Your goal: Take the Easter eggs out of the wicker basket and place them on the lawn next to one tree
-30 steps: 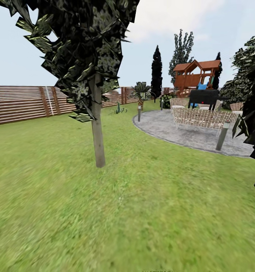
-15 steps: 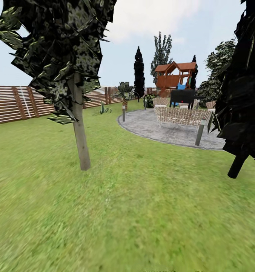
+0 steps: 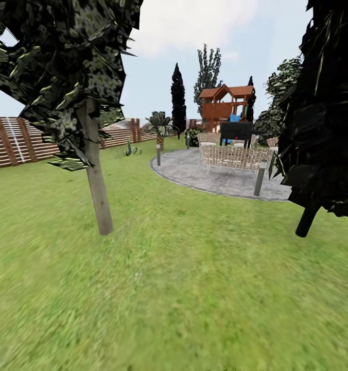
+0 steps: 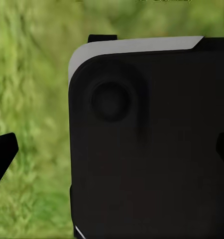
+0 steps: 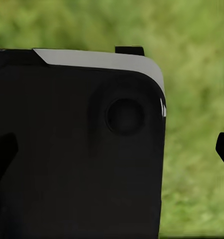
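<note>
I am out on the wide, mottled green lawn of the fenced garden, on my way and holding nothing that I can see. Both arms seem tucked close to my body, which I take to be the travelling posture: in each wrist view a broad black panel with a pale grey top edge fills the space just in front of the gripper, with blurred grass beyond it.

Of my left gripper I see two dark fingertips well apart at the edges of the left wrist view, so I judge it to be parted and empty. My right gripper looks the same, tips spread wide with nothing between them.

The eggs and the wicker basket are not visible here, so I cannot say where they lie.

Far ahead of both grippers, on the left-arm side, stands a pale grey-beige trunk under dark ragged leaves; this tree could serve as the drop spot. On the right-arm side leans a thin dark-trunked, black-leaved tree. Beyond them lie a round grey paved patio and a brown slatted wooden fence.
</note>
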Robot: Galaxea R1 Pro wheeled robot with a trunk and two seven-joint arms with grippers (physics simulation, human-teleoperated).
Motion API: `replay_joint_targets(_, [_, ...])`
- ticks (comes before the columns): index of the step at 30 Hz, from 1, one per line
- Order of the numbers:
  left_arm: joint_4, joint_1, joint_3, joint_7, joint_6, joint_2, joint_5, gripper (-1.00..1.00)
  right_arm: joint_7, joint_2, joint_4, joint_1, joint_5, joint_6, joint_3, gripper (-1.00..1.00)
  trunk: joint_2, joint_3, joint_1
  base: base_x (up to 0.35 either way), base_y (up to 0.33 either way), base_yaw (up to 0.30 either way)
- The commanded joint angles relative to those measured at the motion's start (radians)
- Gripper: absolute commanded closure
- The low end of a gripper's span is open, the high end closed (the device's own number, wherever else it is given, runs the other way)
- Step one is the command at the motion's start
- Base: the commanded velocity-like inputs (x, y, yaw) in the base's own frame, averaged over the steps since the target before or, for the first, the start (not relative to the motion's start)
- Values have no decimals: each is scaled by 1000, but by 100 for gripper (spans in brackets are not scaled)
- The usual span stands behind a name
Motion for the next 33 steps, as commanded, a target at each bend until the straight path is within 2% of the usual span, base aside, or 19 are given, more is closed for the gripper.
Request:
replay_joint_targets(1, [0,0,0,0,-1,0,1,-100,0,0,1,-1,0,-3,0,-100,-1,-1,0,0,0,-277])
replay_joint_targets(9, [0,0,0,0,-1,0,1,-100,1,1,1,-1,0,-4,0,-100,-1,-1,0,0,0,-281])
replay_joint_targets(15, [0,0,0,0,-1,0,1,-100,0,0,1,-1,1,-4,0,-100,-1,-1,0,0,0,-101])
replay_joint_targets(33, [0,0,0,0,-1,0,1,-100,1,-1,1,-1,0,-3,0,-100,-1,-1,0,0,0,-280])
